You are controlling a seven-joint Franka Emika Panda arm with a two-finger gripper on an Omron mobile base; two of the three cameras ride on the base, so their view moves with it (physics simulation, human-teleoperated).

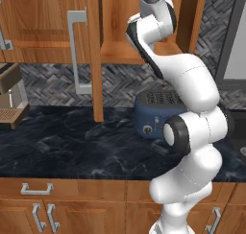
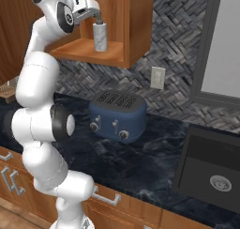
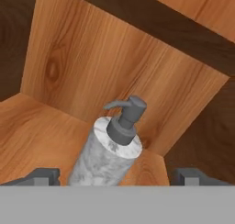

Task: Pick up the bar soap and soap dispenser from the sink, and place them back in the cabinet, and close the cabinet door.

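Note:
The soap dispenser (image 2: pixel 100 33), a grey marbled bottle with a dark pump, stands upright on the shelf of the open brown wood cabinet (image 2: pixel 89 52). My gripper (image 2: pixel 95 13) is inside the cabinet at the dispenser's pump and is open. In the hand view the dispenser (image 3: pixel 110 152) rises between the two dark fingertips (image 3: pixel 42 175), with a gap on each side, against the cabinet's back wall (image 3: pixel 114 71). The cabinet door (image 1: pixel 94 84) stands open, nearly edge-on, with its silver bar handle (image 1: pixel 74 51). The black sink (image 2: pixel 213 169) lies low at the right. The bar soap is out of view.
A blue toaster (image 2: pixel 117 115) sits on the dark marble counter (image 2: pixel 140 167) below the cabinet. A coffee machine (image 1: pixel 9 96) stands at the counter's left end. A wall outlet (image 2: pixel 158 78) and a grey-framed window (image 2: pixel 225 45) are to the right.

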